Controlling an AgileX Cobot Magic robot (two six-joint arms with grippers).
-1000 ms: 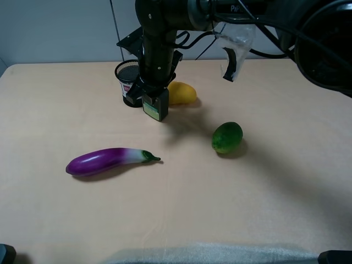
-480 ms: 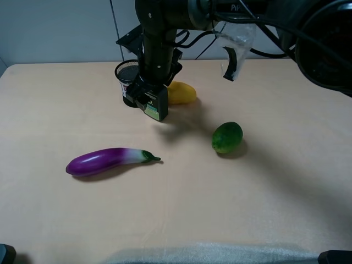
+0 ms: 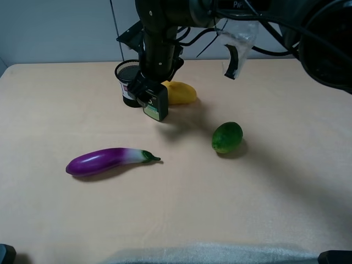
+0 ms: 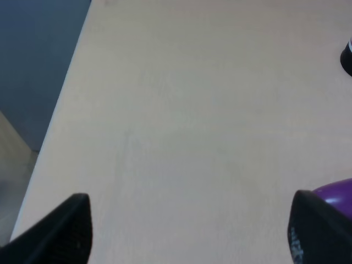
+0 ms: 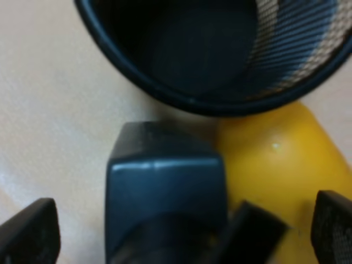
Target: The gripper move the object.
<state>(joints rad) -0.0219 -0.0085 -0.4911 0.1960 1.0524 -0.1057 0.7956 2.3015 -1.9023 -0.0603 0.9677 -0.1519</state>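
Observation:
The small dark bottle (image 3: 156, 105) with a light green label stands at the back of the table, between the black mesh cup (image 3: 125, 82) and a yellow mango (image 3: 181, 92); it looks upright. My right gripper (image 3: 148, 92) reaches across from the right and hangs just over it. In the right wrist view its fingers (image 5: 27, 234) sit wide apart, with the bottle (image 5: 165, 187) between them and bare table showing beside it. The right gripper (image 5: 181, 231) is open. My left gripper (image 4: 190, 225) is open and empty over bare table.
The mesh cup (image 5: 220, 49) and the mango (image 5: 275, 148) both sit right against the bottle. A green lime (image 3: 227, 137) lies to the right. A purple eggplant (image 3: 104, 161) lies in front on the left and shows in the left wrist view (image 4: 335, 192). A plastic scrap (image 3: 236, 44) hangs from the arm.
The right wrist has turned a little and risen slightly. The bottle, upright a second ago, is still upright and sits in the same spot. The left arm has not moved.

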